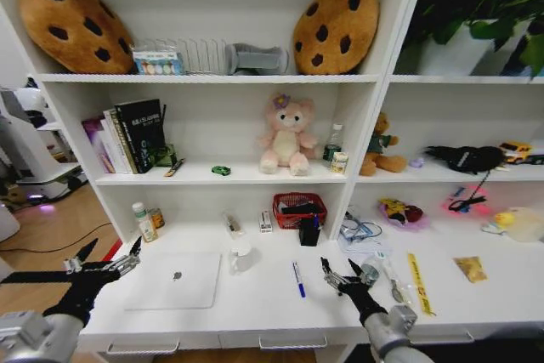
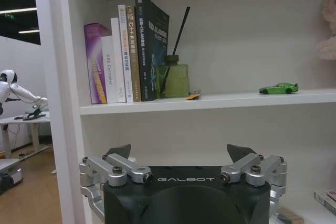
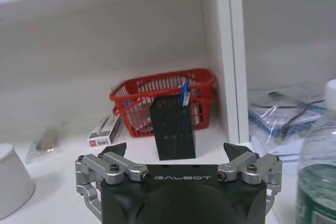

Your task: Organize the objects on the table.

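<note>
Head view: white desk (image 1: 255, 312) carries a closed silver laptop (image 1: 174, 280) at front left and a blue pen (image 1: 298, 279) lying flat near centre front. Left gripper (image 1: 106, 265) hovers just off the laptop's left edge, fingers apart, empty. Right gripper (image 1: 344, 276) hovers near the pen, to its right, not touching, fingers apart, empty.

Pen: judged light, stiff, smooth and prone to roll; best pinched across the barrel at mid-length. Laptop: judged heavy, rigid and thin, poorly suited to a single pinch; take hold at an edge.

Right wrist view: black mesh pen holder (image 3: 172, 127) stands upright in front of a red basket (image 3: 163, 98), well ahead of the gripper.

Left wrist view: green toy car (image 2: 279, 88) sits on the shelf, beyond the open jaws.
</note>
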Available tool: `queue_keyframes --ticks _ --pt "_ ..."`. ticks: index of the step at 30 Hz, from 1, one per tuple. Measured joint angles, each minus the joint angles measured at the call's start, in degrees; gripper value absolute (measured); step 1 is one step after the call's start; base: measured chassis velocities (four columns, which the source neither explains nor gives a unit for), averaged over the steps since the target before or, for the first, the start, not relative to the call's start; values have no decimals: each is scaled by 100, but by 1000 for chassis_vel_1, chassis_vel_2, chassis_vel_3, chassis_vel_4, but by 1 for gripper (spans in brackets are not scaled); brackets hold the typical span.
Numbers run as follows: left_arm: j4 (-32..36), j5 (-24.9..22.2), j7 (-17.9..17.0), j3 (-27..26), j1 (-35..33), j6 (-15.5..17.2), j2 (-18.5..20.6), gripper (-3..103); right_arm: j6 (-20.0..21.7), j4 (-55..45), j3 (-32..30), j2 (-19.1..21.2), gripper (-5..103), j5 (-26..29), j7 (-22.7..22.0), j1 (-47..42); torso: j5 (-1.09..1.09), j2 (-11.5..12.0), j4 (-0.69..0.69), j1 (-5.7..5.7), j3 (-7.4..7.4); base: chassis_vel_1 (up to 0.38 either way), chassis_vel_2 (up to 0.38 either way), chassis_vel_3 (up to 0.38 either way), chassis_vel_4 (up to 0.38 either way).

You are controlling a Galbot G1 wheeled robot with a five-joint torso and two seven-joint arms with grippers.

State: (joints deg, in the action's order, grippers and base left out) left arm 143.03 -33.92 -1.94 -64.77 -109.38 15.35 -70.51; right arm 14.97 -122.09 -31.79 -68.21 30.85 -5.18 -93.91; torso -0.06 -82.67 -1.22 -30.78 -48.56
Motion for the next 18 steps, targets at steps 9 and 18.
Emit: queue_keyframes --ticks 9,18 --pt "0 0 0 0 0 0 0 100 365 579 1198 161 100 -103 -391 780 7 1 -3 -1 0 13 26 -9 -18" --pt "0 0 0 0 0 0 0 100 470 1212 1755 301 100 35 -651 1404 5 1 -2 0 0 -5 -12 0 7"
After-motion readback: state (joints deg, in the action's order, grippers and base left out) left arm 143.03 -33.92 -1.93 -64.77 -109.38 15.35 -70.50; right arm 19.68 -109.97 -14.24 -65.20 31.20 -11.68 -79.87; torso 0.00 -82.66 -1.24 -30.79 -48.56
